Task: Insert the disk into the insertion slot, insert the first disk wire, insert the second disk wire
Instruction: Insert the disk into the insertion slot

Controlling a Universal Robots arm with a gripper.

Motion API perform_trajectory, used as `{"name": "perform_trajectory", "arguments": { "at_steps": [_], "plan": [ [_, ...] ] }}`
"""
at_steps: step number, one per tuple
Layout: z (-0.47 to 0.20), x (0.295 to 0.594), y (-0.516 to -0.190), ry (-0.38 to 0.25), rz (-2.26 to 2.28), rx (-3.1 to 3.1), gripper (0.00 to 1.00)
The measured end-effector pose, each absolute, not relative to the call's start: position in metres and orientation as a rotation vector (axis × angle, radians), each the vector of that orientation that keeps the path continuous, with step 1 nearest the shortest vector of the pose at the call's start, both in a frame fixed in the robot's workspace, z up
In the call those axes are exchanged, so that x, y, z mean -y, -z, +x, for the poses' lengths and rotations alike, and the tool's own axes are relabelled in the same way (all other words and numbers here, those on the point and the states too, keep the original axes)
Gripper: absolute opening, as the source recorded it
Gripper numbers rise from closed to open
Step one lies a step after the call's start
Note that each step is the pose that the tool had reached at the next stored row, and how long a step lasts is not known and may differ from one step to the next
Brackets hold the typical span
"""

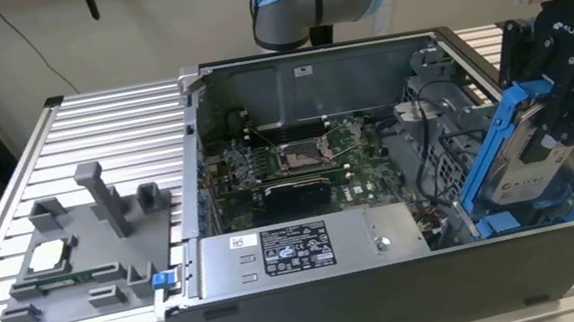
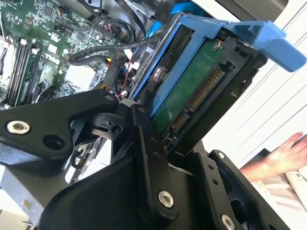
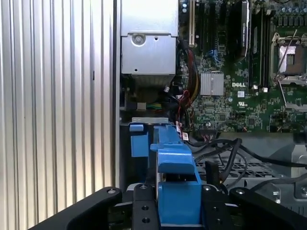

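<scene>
My gripper (image 1: 565, 134) is shut on the disk (image 1: 531, 166), a silver drive in a bright blue carrier. It hangs tilted above the open computer case's front corner at the exterior view's right. Its lower end is close over the insertion slot (image 1: 504, 223), a grey bay with blue rails. In the second wrist view the disk (image 2: 191, 96) shows its green circuit board and connector between my black fingers (image 2: 145, 143). In the first wrist view the disk's blue carrier (image 3: 176, 184) points toward the insertion slot (image 3: 140, 143). Black cables (image 3: 225, 149) lie loose beside the bay.
The case holds a motherboard (image 1: 299, 159) and a grey power supply box (image 1: 308, 249). A grey fixture with a small square chip (image 1: 47, 258) sits on the ribbed aluminium table (image 1: 84, 134) at the exterior view's left. A person's hand (image 2: 288, 153) rests beyond the case.
</scene>
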State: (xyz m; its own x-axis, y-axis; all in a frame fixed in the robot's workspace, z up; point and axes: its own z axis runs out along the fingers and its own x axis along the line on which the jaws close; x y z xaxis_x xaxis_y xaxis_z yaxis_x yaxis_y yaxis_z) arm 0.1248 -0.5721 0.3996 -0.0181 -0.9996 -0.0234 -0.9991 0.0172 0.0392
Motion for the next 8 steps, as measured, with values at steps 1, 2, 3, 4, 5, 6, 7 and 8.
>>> {"name": "perform_trajectory", "arguments": {
  "at_steps": [1,2,3,4,5,6,7,8],
  "plan": [
    [0.125,0.572,-0.398,0.069,2.194,2.233,0.00],
    [0.125,0.572,-0.396,0.069,2.194,2.233,0.00],
    [0.125,0.572,-0.394,0.070,2.194,2.233,0.00],
    [0.125,0.572,-0.392,0.070,2.193,2.233,0.00],
    [0.125,0.572,-0.390,0.070,2.193,2.233,0.00],
    [0.125,0.572,-0.389,0.070,2.193,2.232,0.00],
    [0.125,0.572,-0.387,0.070,2.193,2.232,0.00],
    [0.125,0.572,-0.385,0.070,2.193,2.232,0.00]
  ]
}}
